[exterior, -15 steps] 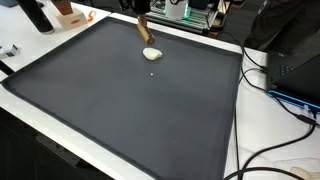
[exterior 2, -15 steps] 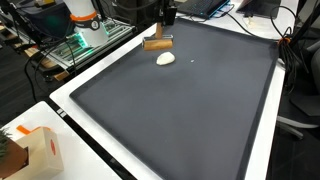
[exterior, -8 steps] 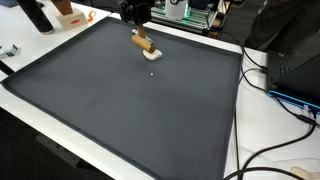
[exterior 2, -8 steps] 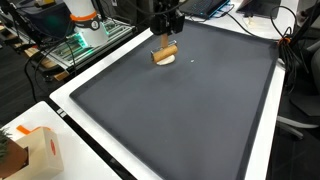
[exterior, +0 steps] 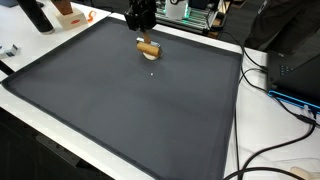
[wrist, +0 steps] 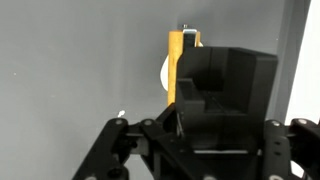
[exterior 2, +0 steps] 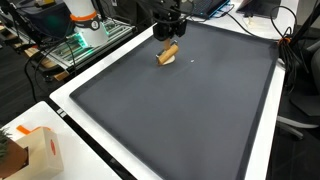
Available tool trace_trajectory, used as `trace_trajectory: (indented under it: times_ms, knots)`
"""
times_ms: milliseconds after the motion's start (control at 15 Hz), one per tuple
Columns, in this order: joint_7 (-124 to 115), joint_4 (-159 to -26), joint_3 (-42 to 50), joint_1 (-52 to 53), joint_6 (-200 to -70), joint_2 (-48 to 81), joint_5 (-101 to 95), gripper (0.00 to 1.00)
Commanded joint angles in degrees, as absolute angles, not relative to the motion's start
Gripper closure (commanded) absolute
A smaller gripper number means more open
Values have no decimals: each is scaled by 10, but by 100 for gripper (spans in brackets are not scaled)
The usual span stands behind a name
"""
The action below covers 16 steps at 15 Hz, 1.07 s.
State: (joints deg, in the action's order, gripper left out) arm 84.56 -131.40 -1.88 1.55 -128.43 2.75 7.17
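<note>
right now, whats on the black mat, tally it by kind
tan wooden block: 1
white rounded piece, partly under the roller: 1
tiny white speck: 1
total: 3

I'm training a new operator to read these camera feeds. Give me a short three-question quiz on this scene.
1. True or false: the wooden roller lies on the bare white table, off the dark mat.
2. Multiple choice: the white lump is (A) far across the mat from the roller, (B) right against the roller, partly hidden by it, (C) off the mat.
3. Short answer: where is the gripper relative to the roller?

Key: 1 false, it is on the mat; 2 B; 3 just above it, near the mat's far edge.
</note>
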Motion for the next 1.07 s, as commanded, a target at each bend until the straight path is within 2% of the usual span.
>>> trace_trajectory:
  times_ms: [0,1000]
  knots:
    - [879,-1317,-22,11,-1290,37,94,81]
    - [853,-1271,-33,15,-1178,89,38,81]
